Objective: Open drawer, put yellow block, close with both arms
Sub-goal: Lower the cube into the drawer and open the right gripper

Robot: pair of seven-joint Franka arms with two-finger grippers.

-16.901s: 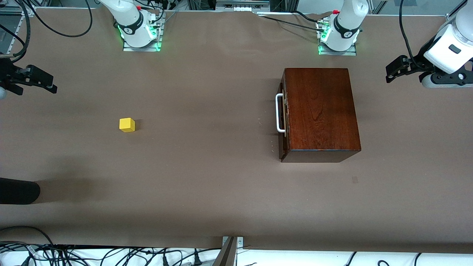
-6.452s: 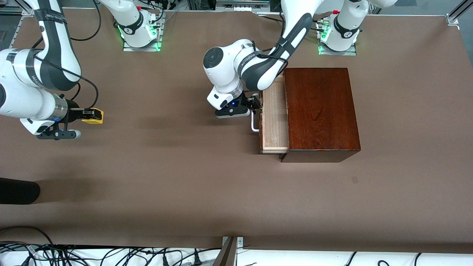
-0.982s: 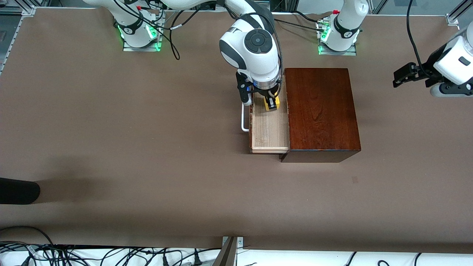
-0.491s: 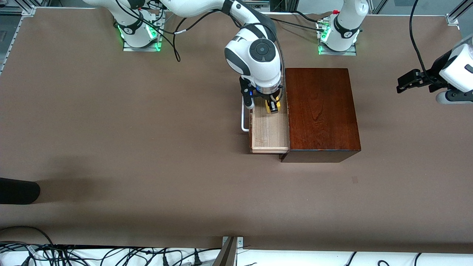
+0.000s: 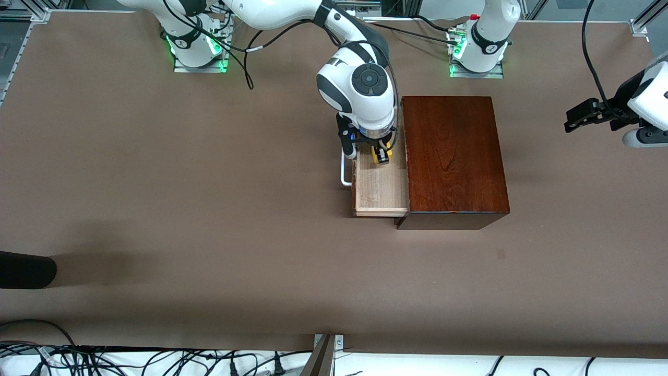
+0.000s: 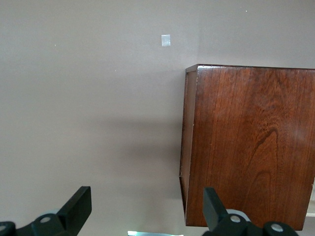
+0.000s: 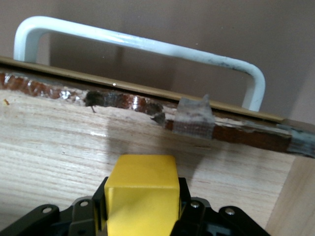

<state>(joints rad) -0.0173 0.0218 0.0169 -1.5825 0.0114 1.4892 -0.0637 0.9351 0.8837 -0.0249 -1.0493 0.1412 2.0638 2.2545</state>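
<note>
Right gripper point(image 5: 381, 154) clamped on the yellow block point(image 7: 142, 196) over the open drawer point(image 5: 381, 190), left gripper point(image 5: 579, 114) waiting near the table's edge, jaws spread

Drawer point(image 5: 381, 183): pulled out of the glossy dark mahogany box point(image 5: 454, 156) toward the right arm's end of the table, open, pale light-wood tray floor exposed. Its front is dark reddish-brown with chipped, worn top edge and a patch of tape; the white bar handle point(image 5: 343, 169) is mounted on its outer face. Yellow block point(image 7: 142, 199): small bright yellow cube, plain faces, clamped between the fingers of the right gripper point(image 5: 381, 155), over the end of the tray farther from the front camera, near the drawer front. Whether it touches the tray floor cannot be told.
</note>
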